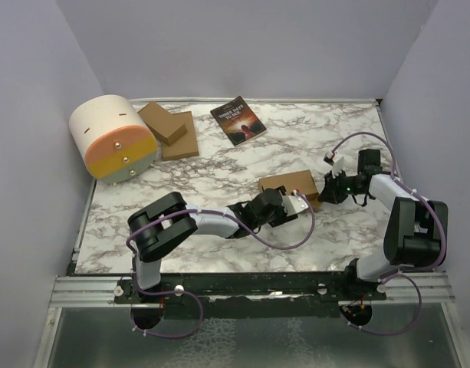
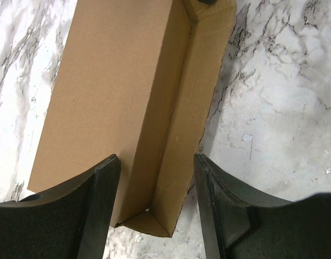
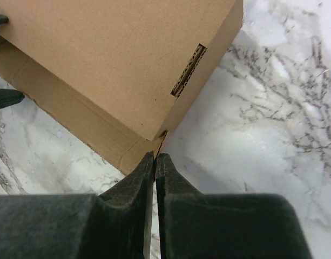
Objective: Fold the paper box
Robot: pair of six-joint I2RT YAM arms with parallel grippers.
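— Brown cardboard: is that what we have on the desk (image 1: 211, 172)?

— Yes. We see the paper box (image 1: 288, 184) lying on the marble-patterned top, right of centre. It is partly formed, with a flat top panel and one long side wall and flap open like a trough.

— Which way does it lie from our tools?

— Its long axis runs roughly left to right, from one tool to the other. The left tool (image 2: 154, 159) faces one short end, so the box stretches straight away from it. The right tool (image 3: 155, 156) meets the opposite end, at a lower corner.

— How do the jaws stand?

— On the left they are apart, straddling the end of the open side wall. One finger is over the top panel and the other over the desk beside the flap. We cannot tell whether either touches card. On the right they are pressed together, tips against the corner. Whether a sliver of card is caught between them, we cannot tell.

— And the arms?

— Our left arm stretches low across the desk toward the right. Our right arm is folded, its forearm pointing left. We judge both equally near. The coming move likely hinges on that open wall sitting in the left tool's gap.
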